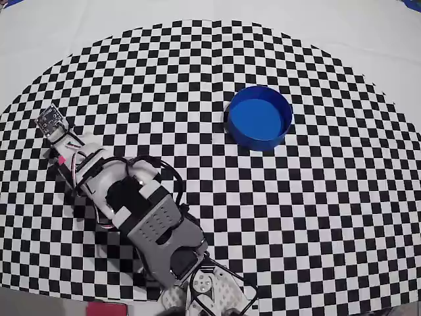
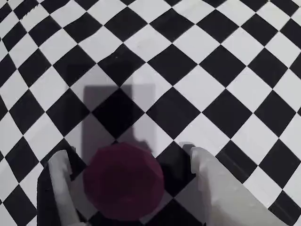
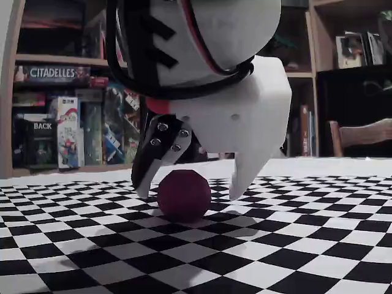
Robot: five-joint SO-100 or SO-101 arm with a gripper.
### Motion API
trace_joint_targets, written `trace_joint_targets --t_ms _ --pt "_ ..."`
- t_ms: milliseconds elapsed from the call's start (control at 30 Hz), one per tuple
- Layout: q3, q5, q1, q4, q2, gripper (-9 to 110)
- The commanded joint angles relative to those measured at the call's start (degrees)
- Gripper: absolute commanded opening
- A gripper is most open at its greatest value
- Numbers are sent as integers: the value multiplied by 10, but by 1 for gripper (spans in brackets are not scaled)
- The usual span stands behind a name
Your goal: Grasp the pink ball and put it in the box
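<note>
We see the gripper (image 3: 188, 193) lowered with its jaws half open around the pink ball (image 3: 184, 195), which sits on the checkered cloth (image 3: 294, 245) between the fingers. The box (image 1: 260, 117) stands well apart, at two o'clock from the arm overhead. An off-centre squeeze could roll the ball free.
</note>
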Motion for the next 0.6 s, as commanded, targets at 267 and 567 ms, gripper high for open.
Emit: trace_joint_targets --t_ms 267,567 --pt "-18 -5 2 1 -2 30" --pt "-18 -5 0 1 -2 30"
